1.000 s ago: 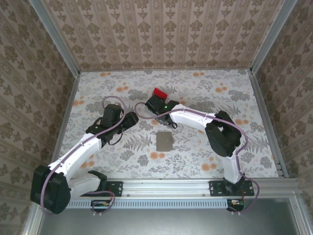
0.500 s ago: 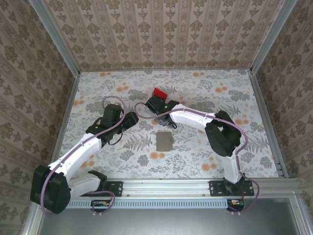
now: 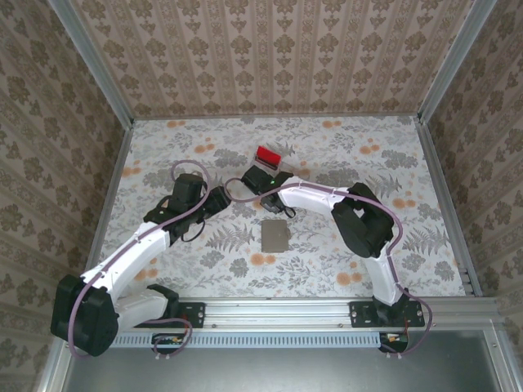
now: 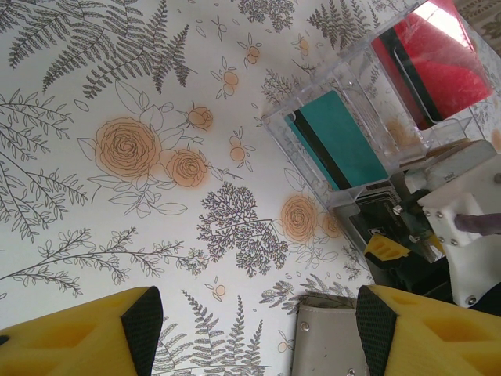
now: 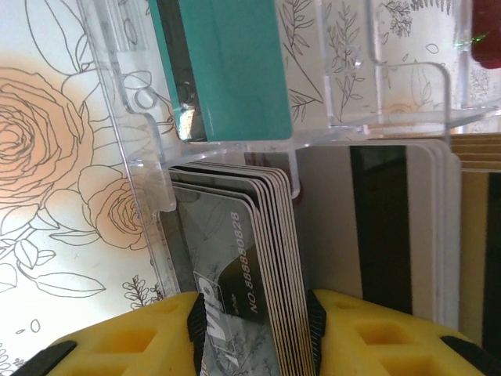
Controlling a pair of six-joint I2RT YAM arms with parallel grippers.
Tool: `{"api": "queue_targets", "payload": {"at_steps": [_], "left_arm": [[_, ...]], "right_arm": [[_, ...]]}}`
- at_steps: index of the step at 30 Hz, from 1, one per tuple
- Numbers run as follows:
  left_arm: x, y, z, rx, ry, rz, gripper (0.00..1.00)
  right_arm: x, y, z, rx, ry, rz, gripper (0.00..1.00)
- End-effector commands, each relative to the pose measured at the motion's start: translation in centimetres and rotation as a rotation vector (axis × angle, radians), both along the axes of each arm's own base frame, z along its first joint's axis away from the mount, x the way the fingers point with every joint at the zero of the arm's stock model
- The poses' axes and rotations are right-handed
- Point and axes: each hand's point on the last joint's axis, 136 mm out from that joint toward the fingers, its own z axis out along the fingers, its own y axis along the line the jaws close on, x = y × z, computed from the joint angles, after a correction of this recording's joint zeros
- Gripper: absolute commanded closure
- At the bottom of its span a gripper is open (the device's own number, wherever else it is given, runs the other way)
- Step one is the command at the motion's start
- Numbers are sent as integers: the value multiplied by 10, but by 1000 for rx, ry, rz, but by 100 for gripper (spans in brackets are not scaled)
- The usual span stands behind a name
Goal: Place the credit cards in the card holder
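Right gripper (image 5: 254, 329) is down in the rack (image 5: 149, 157), jaws drawn to a narrow gap, and a stack of grey-printed cards (image 5: 250, 258) stands between the pads (image 5: 194, 321), not yet gripped. It looks like a whole bundle in there, not a single card.

Just ahead of its tips a teal card (image 5: 227, 63) stands in the next slot. Off to one side is a white card (image 5: 383, 219) with a black stripe, with beige ones (image 5: 479, 235) past that. A red card (image 3: 268, 155) stands up at the rack's far end.

Behind the gripper, toward the arm bases and well apart from the rack, the holder (image 3: 275, 235) lies flat on the table. It's a plain grey square with no card showing on it, and there's no telling whether it's open.

Left gripper (image 4: 250, 333) hangs wide open and empty, with the holder's corner beside one finger.

By the look of it nothing has been delivered. The first pick is not yet in hand and every card has yet to go in.
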Motion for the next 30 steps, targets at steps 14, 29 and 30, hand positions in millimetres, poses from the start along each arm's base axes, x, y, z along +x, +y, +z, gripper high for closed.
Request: {"api": "queue_targets", "payload": {"at_steps": [14, 29, 30], "left_arm": [[3, 1, -3, -7, 10, 13, 30], [3, 0, -3, -11, 14, 13, 30], [3, 0, -3, -11, 13, 13, 30]], "right_arm": [[12, -10, 31, -33, -121, -19, 63], [12, -11, 35, -20, -129, -25, 73], [12, -11, 35, -20, -128, -25, 73]]}}
